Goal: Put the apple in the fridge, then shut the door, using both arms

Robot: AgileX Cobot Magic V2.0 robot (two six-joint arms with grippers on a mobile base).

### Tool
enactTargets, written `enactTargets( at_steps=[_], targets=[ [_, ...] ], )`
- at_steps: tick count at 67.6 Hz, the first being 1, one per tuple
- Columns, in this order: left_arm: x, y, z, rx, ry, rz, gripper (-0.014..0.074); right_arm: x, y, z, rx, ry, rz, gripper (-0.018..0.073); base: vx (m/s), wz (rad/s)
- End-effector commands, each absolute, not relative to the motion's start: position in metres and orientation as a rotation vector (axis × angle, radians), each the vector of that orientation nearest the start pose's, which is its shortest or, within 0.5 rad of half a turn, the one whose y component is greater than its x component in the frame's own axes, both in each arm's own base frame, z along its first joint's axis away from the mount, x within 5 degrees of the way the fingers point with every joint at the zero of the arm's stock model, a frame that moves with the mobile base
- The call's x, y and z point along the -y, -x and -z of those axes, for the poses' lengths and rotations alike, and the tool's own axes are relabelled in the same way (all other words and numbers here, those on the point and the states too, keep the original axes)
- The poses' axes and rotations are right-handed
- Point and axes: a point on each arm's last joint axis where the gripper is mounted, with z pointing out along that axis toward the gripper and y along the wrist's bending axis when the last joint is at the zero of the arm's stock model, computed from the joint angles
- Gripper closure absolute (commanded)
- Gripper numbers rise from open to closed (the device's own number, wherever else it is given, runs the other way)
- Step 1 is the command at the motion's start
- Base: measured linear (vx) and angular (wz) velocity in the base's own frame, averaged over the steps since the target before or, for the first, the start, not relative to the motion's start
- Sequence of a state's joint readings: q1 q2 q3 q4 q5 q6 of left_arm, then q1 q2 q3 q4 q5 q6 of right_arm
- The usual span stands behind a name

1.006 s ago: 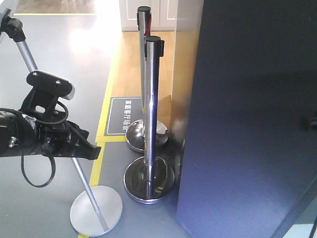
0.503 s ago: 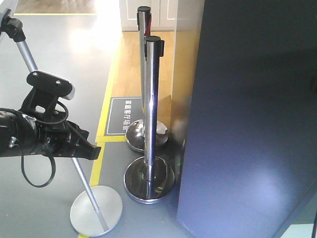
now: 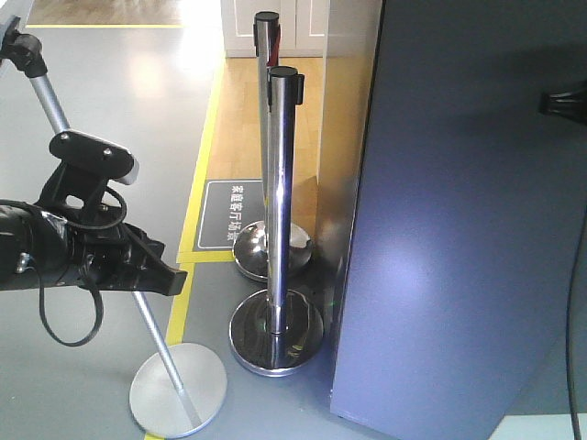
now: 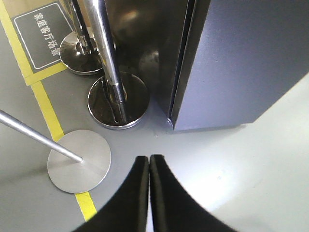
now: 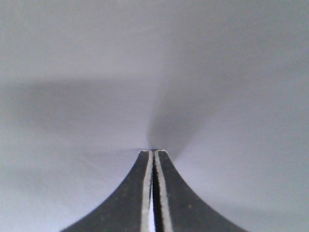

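Observation:
The dark grey door (image 3: 468, 238) fills the right of the front view, and the fridge's side (image 3: 347, 137) shows as a narrow strip just left of it. In the left wrist view a thin gap separates the door (image 4: 241, 58) from the fridge (image 4: 149, 43). My right gripper (image 5: 153, 151) is shut, its tips touching the door's grey face; it shows at the top right (image 3: 561, 99). My left gripper (image 4: 148, 157) is shut on nothing, hanging over the floor at the left (image 3: 179, 282). The apple is hidden.
Two chrome stanchion posts (image 3: 278, 211) on round bases stand just left of the fridge. A silver slanted pole (image 3: 138, 302) on a round base (image 3: 179, 390) crosses behind my left arm. Yellow floor tape (image 3: 197, 192) and a dark floor sign (image 3: 225, 215) lie beyond.
The door has swung further round, its far lower corner moving left. My right gripper has come into view at the top right of the front view. The left arm has stayed put.

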State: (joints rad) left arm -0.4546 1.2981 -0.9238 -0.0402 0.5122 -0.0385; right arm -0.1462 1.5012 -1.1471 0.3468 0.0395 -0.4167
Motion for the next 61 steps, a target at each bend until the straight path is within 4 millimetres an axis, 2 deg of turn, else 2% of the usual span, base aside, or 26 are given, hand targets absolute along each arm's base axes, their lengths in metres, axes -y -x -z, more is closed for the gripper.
enactTargets(
  at_steps=[1,20,33,48,61],
  targets=[
    [0.120,-0.243,-0.309,-2.242,-0.427,0.303,0.0603,0.058,-0.368,-0.363,-1.732,-0.075,0.183,0.0562,0.00,0.00],
    [0.120,-0.243,-0.309,-2.242,-0.427,0.303,0.0603,0.066,-0.427,-0.362,-1.706,-0.071,0.180,0.0562,0.00,0.00],
    [0.120,-0.243,-0.309,-2.240,-0.426,0.303,0.0603,0.064,-0.448,-0.362,-1.801,-0.033,0.121,0.0562,0.00,0.00],
    [0.120,-0.243,-0.309,-2.241,-0.426,0.303,0.0603,0.058,-0.440,-0.368,-1.880,-0.020,0.052,0.0562,0.00,-0.01],
    [0.120,-0.243,-0.309,-2.241,-0.426,0.303,0.0603,0.047,-0.423,-0.370,-1.941,0.006,0.008,0.0562,0.00,0.00]
  ],
)
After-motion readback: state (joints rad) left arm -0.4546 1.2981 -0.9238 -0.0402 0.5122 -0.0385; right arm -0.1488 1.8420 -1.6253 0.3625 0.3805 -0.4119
